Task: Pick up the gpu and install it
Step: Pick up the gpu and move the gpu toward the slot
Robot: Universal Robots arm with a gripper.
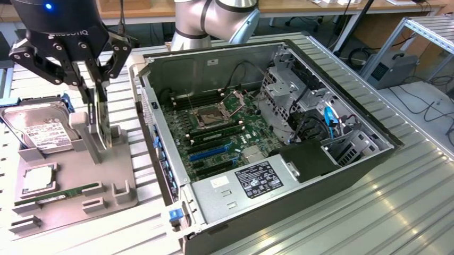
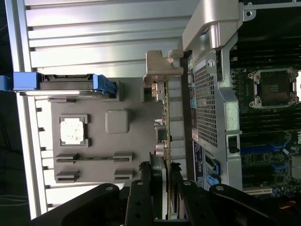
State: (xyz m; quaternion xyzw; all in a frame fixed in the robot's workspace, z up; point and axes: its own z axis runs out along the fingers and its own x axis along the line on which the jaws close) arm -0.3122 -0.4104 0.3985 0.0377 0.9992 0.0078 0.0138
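Observation:
The gpu (image 1: 103,125) is a thin dark card standing on edge over the grey fixture tray (image 1: 114,159) at the exterior view's left. My gripper (image 1: 94,98) comes down from above with a finger on each face of the card, shut on it. The wrist view shows the gpu (image 2: 163,117) edge-on, with its silver bracket at the far end and the gripper (image 2: 161,173) clamped on its near end. The card's lower edge is at the tray's upright holder; I cannot tell whether it still rests in it. The open computer case (image 1: 152,106) lies to the exterior view's right of the tray, with its motherboard (image 1: 212,138) exposed.
On the tray lie a silver hard drive (image 1: 39,130) in a blue bracket, a square CPU (image 1: 39,179) and a green RAM stick (image 1: 57,196). Inside the case are blue expansion slots (image 1: 209,151), a drive cage (image 1: 287,90) and a power supply (image 1: 259,180).

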